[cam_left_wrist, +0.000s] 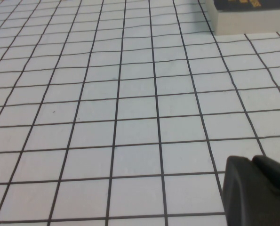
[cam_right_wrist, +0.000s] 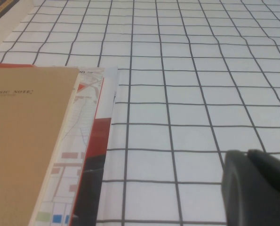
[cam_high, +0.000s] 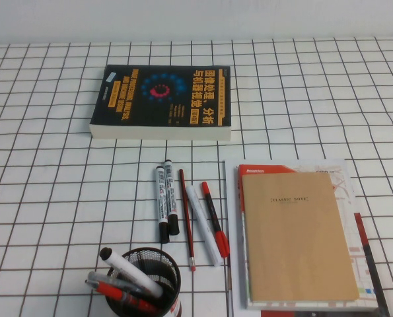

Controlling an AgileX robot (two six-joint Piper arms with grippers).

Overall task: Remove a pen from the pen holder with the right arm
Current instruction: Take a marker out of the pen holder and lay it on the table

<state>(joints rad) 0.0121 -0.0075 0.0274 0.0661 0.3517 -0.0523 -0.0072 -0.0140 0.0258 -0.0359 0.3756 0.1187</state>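
A black mesh pen holder (cam_high: 176, 281) stands at the near edge of the table in the high view. It holds a white marker with a black cap (cam_high: 131, 267), a red pen (cam_high: 120, 297) and a grey pen. Several more pens lie side by side just beyond it, among them two black-and-white markers (cam_high: 162, 201) and a red pen (cam_high: 215, 218). Neither arm shows in the high view. My right gripper (cam_right_wrist: 247, 153) is shut and empty over bare tablecloth, beside the notebook stack. My left gripper (cam_left_wrist: 252, 160) is also shut and empty over the cloth.
A black book (cam_high: 162, 99) lies at the back of the table. A tan notebook (cam_high: 295, 234) rests on a stack of booklets to the right of the loose pens. A white checked cloth (cam_high: 51, 198) covers the table.
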